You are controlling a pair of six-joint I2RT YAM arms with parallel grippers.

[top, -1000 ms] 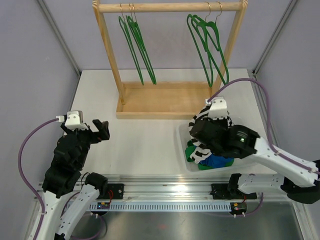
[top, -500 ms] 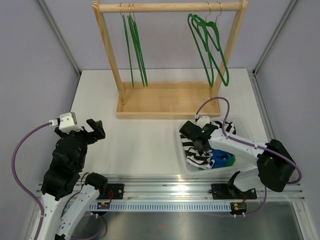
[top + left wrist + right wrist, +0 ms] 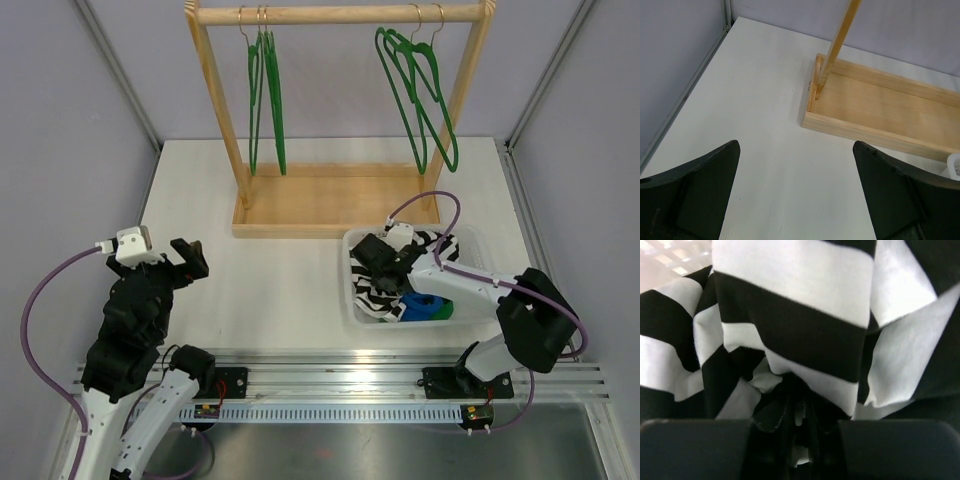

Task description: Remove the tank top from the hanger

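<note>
The black-and-white striped tank top (image 3: 372,290) lies bunched in a clear plastic bin (image 3: 350,262) at the right front of the table, off any hanger. My right gripper (image 3: 376,256) is down in the bin's far left corner, shut on a fold of the striped fabric (image 3: 790,325); the right wrist view shows cloth pinched between the fingers of that gripper (image 3: 800,415). My left gripper (image 3: 190,258) is open and empty above bare table at the left, and it also shows in the left wrist view (image 3: 796,200). Bare green hangers (image 3: 265,95) hang on the wooden rack (image 3: 340,14).
More green hangers (image 3: 422,90) hang at the rack's right end. The rack's wooden base tray (image 3: 320,205) sits just behind the bin and shows in the left wrist view (image 3: 880,110). Green and blue clothes (image 3: 428,306) lie in the bin beside the striped top.
My right gripper has lowered into the bin with the striped top and moved toward its far left corner. The bin shifted left. The left hangers swung back to vertical. My left arm drew back slightly.
</note>
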